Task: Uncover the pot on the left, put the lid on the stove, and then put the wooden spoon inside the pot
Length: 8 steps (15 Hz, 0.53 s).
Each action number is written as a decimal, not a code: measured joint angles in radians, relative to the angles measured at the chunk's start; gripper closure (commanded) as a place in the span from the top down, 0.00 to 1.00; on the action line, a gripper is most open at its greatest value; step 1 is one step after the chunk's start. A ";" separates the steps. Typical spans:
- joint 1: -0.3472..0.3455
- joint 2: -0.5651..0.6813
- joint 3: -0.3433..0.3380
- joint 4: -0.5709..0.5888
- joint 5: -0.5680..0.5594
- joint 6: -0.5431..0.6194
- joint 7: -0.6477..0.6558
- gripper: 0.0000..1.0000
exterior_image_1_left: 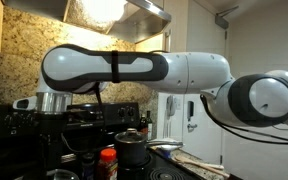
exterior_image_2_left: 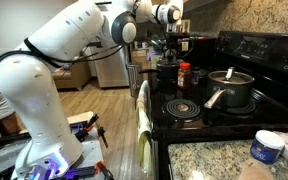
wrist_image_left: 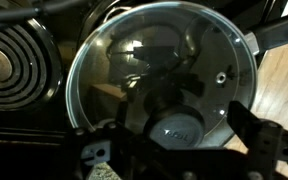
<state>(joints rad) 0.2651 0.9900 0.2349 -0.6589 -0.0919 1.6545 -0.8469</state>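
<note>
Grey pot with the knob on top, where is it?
In an exterior view the grey pot sits on the black stove, between the bare coil burner and the back panel.

This is a home kitchen: a black stove (exterior_image_2_left: 206,122) with coil burners (exterior_image_2_left: 181,107) and a knobbed back panel (exterior_image_2_left: 264,48), a speckled granite countertop (exterior_image_2_left: 209,160) and backsplash (exterior_image_1_left: 24,55), a range hood (exterior_image_1_left: 139,12) overhead, a towel (exterior_image_2_left: 142,125) hung on the oven front, wood flooring (exterior_image_2_left: 104,100), and, dimly, what may be a refrigerator (exterior_image_2_left: 112,65) beyond.
</note>
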 measured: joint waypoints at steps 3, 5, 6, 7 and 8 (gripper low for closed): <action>0.003 0.003 0.008 0.000 0.000 0.000 -0.013 1.00; 0.004 0.005 0.010 0.000 0.000 0.000 -0.015 0.75; 0.004 0.006 0.011 0.000 0.000 0.000 -0.015 0.74; 0.004 0.006 0.011 0.000 0.000 0.000 -0.016 0.67; 0.004 0.006 0.011 0.000 0.000 0.000 -0.016 0.60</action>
<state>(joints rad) 0.2694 0.9958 0.2457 -0.6586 -0.0919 1.6545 -0.8634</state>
